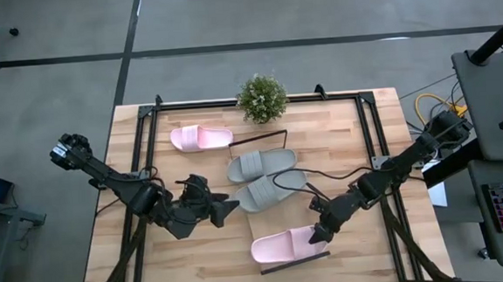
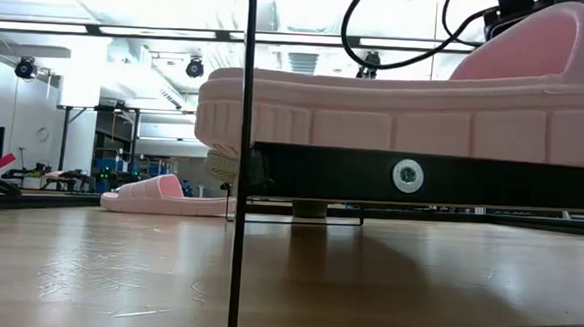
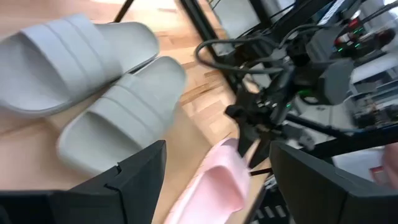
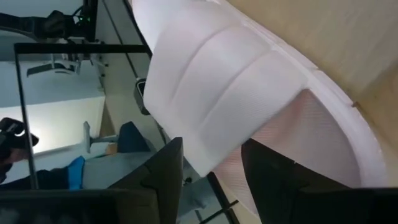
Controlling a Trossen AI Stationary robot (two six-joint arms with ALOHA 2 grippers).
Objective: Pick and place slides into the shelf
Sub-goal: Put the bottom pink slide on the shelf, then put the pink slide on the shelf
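At the near pink slide (image 1: pixel 284 244), right tool (image 1: pixel 317 234) stands parted astride its strap.

No text, label or number can be read anywhere.

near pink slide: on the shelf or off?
On. The pink slide lies on the shelf's near end, right gripper at its strap.

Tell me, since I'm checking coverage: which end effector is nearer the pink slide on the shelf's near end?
The right end effector: it sits at the pink slide, at its strap. The left end effector hovers apart, beside the grey slides.
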